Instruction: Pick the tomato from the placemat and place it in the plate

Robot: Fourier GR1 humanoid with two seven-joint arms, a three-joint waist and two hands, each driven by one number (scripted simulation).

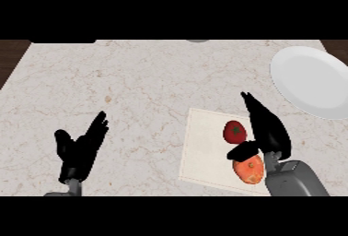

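A red tomato (234,131) with a green stem spot lies on the white placemat (204,156) at the lower right of the counter. My right hand (266,128) stands just right of it, fingers straight and pointing away, thumb (243,150) stretched below the tomato; the hand is open and holds nothing. A white plate (311,81) rests at the far right, beyond the hand. My left hand (81,148) shows at the lower left, open with fingers up, resting.
An orange round fruit (249,170) lies on the placemat just under my right thumb and beside the grey forearm (293,180). The marble counter ends in dark wood at both upper corners.
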